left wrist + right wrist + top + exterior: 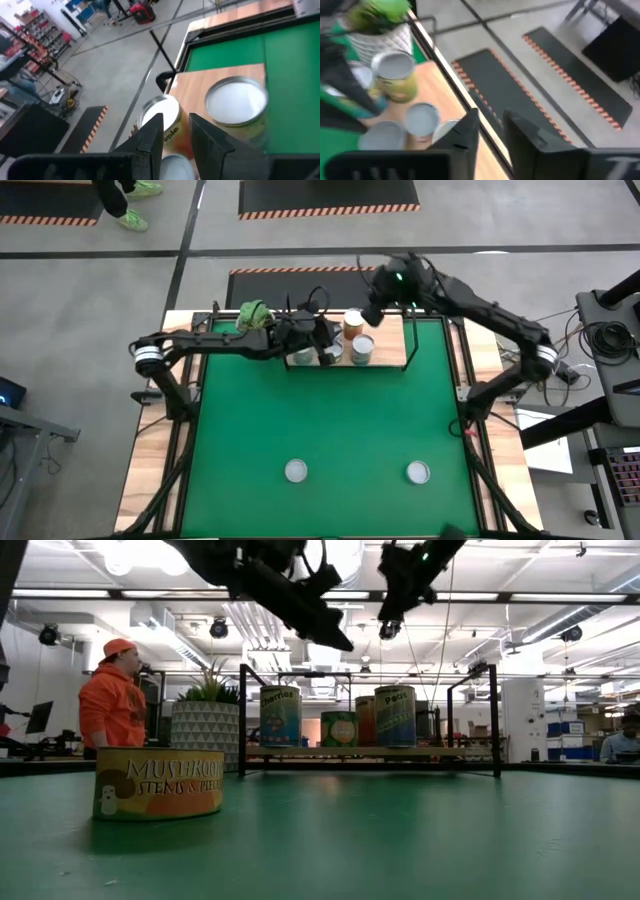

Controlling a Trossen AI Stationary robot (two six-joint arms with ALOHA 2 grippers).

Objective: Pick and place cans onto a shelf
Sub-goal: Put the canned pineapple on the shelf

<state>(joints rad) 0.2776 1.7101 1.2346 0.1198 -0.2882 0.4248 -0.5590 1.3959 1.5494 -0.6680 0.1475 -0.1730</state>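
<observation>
The shelf [388, 345] is a light wooden board with black posts at the mat's far edge. Several cans stand upright on it [362, 346] [396, 716]. Two more cans stand on the green mat near the front, one left [296, 471] and one right [418, 472]. The low view shows a near can as a mushroom can [160, 783]. My left gripper [326, 340] hovers over the shelf's left cans, open and empty [177, 132]. My right gripper [373, 308] hangs above the shelf's far edge, open and empty [490, 132].
A white patterned pot with a green plant [255, 314] stands just left of the shelf. A person in an orange top [112, 700] stands beyond the table. The green mat [340, 420] between the shelf and the two front cans is bare.
</observation>
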